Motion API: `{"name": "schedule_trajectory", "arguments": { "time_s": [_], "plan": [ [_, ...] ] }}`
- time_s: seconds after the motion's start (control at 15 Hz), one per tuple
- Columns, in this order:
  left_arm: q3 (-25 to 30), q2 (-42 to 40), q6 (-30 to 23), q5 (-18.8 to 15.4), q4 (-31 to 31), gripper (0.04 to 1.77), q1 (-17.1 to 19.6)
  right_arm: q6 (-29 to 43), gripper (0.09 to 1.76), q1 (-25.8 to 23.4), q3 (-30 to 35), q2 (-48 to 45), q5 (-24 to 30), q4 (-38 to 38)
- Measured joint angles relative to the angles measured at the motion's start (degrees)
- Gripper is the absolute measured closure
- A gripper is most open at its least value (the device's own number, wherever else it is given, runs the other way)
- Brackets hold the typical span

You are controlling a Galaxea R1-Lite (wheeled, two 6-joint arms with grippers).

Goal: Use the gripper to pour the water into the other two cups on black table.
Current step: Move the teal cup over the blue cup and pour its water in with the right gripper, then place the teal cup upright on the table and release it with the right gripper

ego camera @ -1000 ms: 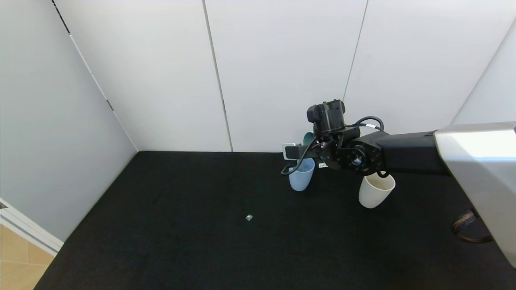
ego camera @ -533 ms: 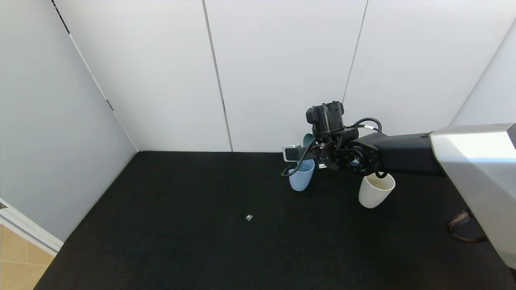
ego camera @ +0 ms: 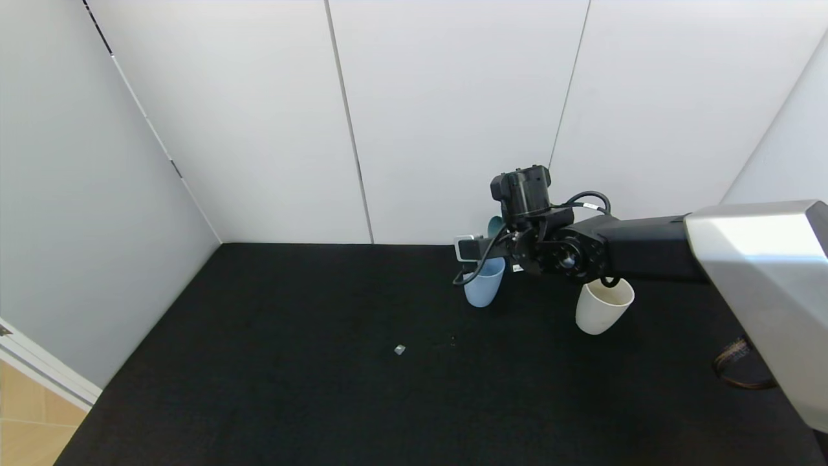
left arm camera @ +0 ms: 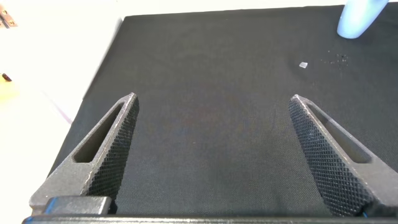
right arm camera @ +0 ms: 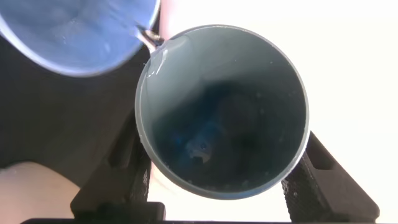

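My right gripper (ego camera: 501, 241) is shut on a mint-green cup (ego camera: 495, 224) with a dark teal inside and holds it tilted above the light blue cup (ego camera: 482, 286) on the black table (ego camera: 291, 375). In the right wrist view the gripper (right arm camera: 221, 155) clasps the green cup (right arm camera: 224, 68), and a thin thread of water (right arm camera: 148, 41) runs from its rim toward the blue cup (right arm camera: 74, 31). The cream-beige cup (ego camera: 601, 309) stands upright to the right, under the arm. My left gripper (left arm camera: 214, 98) is open and empty, well above the table, out of the head view.
A small grey scrap (ego camera: 399, 349) and a few dark specks (ego camera: 453, 338) lie on the table in front of the blue cup. White walls close the back and left. A cable loop (ego camera: 737, 369) lies at the right edge.
My right gripper with the green cup has stayed almost still over the blue cup. Dark specks have appeared on the table in front of the blue cup.
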Motion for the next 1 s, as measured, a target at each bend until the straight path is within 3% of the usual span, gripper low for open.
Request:
{"name": "schedule_trajectory", "arguments": {
  "time_s": [0.4, 0.8, 1.0],
  "plan": [
    [0.0, 0.0, 0.0, 0.0, 0.0, 0.09, 0.0, 2.7, 0.66, -0.1, 0.0, -0.2, 0.2, -0.5],
    [0.0, 0.0, 0.0, 0.0, 0.0, 0.09, 0.0, 18.8, 0.66, 0.3, 1.1, -1.5, 2.0, 0.2],
    [0.0, 0.0, 0.0, 0.0, 0.0, 0.09, 0.0, 27.2, 0.66, 0.6, 5.0, -3.3, 4.2, 0.2]
  ]
}}
